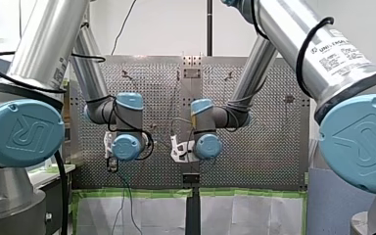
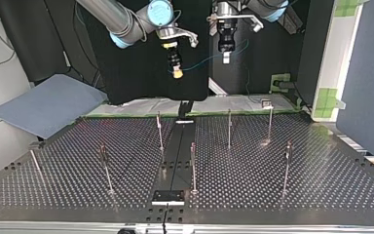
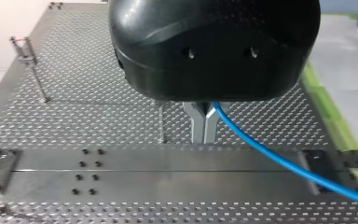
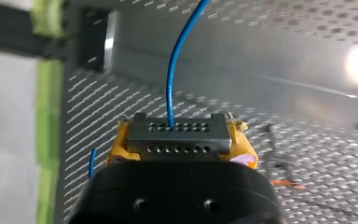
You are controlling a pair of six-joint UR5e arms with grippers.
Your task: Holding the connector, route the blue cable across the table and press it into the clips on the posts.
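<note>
Spanning the top view, one perforated table [image 2: 321,185] bears seven posts [image 2: 229,127]. Above its far edge hang two grippers: my right gripper [image 2: 177,73] pinches one connector [image 4: 177,137], and my left gripper [image 2: 226,57] clamps the single blue cable [image 3: 270,156] strung between them.

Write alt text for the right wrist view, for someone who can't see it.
My right gripper, with yellow pads, clamps a grey connector with two rows of holes. A blue cable runs from it out ahead over the perforated table.
</note>
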